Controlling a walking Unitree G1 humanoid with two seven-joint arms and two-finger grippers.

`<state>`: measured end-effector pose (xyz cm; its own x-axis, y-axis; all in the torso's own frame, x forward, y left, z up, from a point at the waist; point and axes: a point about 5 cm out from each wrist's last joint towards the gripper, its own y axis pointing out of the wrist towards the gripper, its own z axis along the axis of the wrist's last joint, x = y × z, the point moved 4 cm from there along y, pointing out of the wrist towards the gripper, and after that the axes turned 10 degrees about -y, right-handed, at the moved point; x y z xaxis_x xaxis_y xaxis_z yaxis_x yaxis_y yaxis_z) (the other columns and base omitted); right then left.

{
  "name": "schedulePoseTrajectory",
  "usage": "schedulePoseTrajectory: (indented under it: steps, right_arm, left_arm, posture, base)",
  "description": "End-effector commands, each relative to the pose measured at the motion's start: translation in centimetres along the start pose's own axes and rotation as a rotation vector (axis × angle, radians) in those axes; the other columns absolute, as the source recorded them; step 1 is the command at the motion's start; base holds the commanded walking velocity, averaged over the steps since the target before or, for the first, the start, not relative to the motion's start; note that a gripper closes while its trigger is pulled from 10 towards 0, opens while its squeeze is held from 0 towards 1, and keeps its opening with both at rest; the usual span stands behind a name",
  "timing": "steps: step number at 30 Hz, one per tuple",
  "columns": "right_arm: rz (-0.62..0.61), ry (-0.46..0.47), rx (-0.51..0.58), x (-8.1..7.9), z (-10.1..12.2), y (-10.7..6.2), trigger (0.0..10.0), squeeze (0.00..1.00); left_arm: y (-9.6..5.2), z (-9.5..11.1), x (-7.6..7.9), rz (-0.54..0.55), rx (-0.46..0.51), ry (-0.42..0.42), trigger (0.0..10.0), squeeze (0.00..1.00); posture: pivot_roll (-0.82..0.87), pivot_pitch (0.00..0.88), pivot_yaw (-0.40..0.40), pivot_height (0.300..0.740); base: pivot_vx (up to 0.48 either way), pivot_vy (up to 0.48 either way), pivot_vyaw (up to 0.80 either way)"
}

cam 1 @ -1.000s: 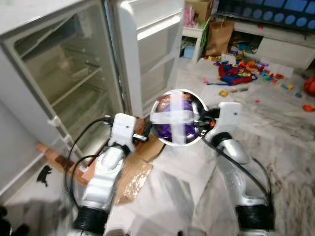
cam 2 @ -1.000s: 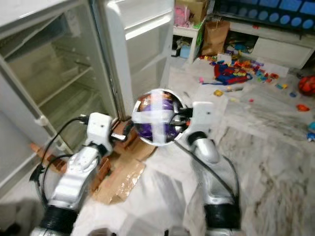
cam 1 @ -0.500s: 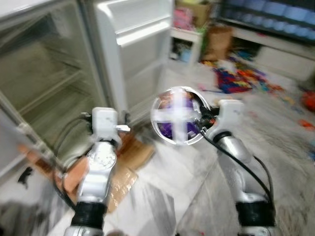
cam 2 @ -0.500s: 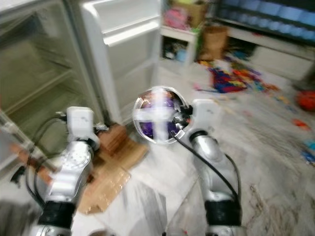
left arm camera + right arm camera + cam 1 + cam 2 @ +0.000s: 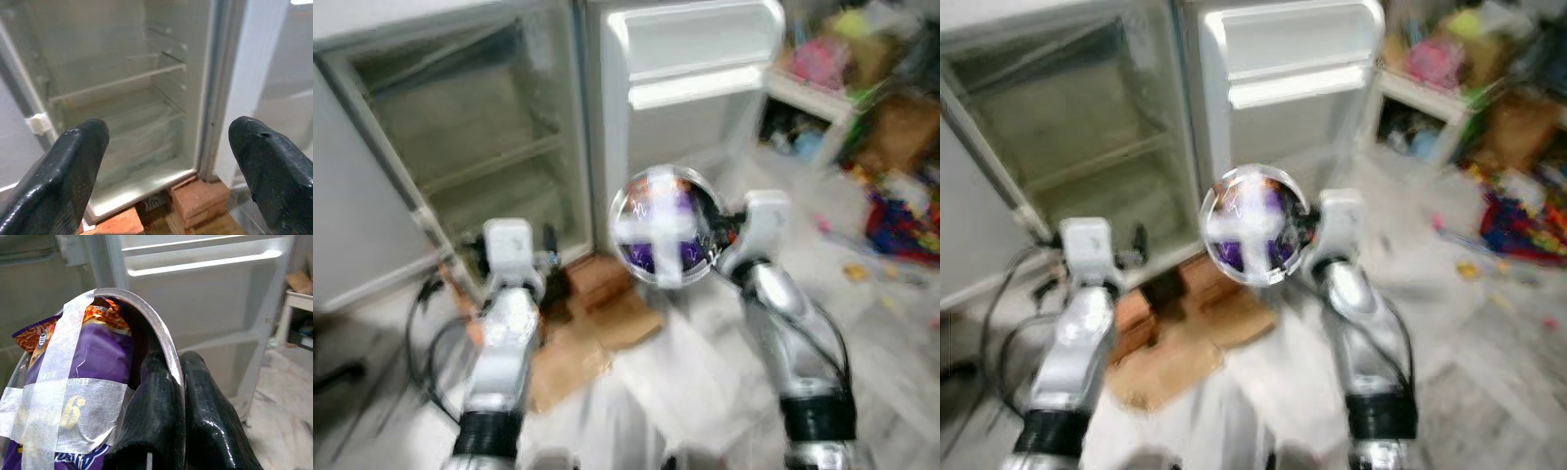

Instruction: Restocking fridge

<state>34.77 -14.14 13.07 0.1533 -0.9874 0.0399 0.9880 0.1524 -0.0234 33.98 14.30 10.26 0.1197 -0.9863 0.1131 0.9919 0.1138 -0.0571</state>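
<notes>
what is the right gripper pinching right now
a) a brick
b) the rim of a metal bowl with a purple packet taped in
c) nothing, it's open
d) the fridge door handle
b: the right gripper has its fingers shut on the rim of the metal bowl, with the purple packet taped inside.

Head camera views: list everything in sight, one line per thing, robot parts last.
Fridge: one, white, door open, ahead on the left, shelves bare.
Bowl: one, metal, taped over a purple snack packet, held before the fridge door.
Bricks: a few, reddish, under the fridge's front edge.
Cardboard: brown pieces, on the floor.
Toys: many, multicoloured, far right floor.
Left gripper: open, pointing into the fridge.
Right gripper: shut on the bowl rim.
</notes>
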Motion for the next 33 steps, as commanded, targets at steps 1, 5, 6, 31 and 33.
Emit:
schedulePoseTrajectory:
  steps: [1, 5, 6, 31, 33]
  right_arm:
    - [0.038, 0.011, 0.039, -1.4, 1.0, 0.3, 10.0, 0.00]
    - [0.042, 0.010, 0.040, -1.5, 1.0, 0.3, 10.0, 0.00]
    - [0.043, 0.010, 0.039, -1.5, 0.9, 0.3, 10.0, 0.00]
    - [0.047, 0.000, 0.026, -1.5, 0.4, 0.1, 10.0, 0.00]
    - [0.041, 0.006, 0.024, -1.4, 0.3, 0.1, 10.0, 0.00]
  left_arm:
    - [-0.2, 0.0, -1.6, 0.056, 0.004, 0.007, 10.0, 0.00]
    - [-0.2, 0.2, -1.8, 0.067, 0.019, -0.006, 10.0, 0.00]
    - [-0.3, 0.2, -1.8, 0.075, 0.021, 0.000, 10.0, 0.00]
    - [-0.7, 0.5, -4.1, 0.122, 0.029, 0.025, 10.0, 0.00]
    - [-0.7, 0.4, -4.1, 0.121, 0.028, 0.024, 10.0, 0.00]
  posture:
    - [0.01, 0.000, -0.018, 0.740]
    - [0.01, 0.000, -0.017, 0.740]
    - [0.01, 0.000, -0.017, 0.740]
    - [0.01, 0.000, -0.019, 0.740]
    - [0.01, 0.000, -0.018, 0.740]
  base:
    - [0.000, 0.000, 0.79]
    - [0.000, 0.000, 0.79]
    - [0.000, 0.000, 0.79]
    - [0.000, 0.000, 0.44]
    - [0.000, 0.000, 0.74]
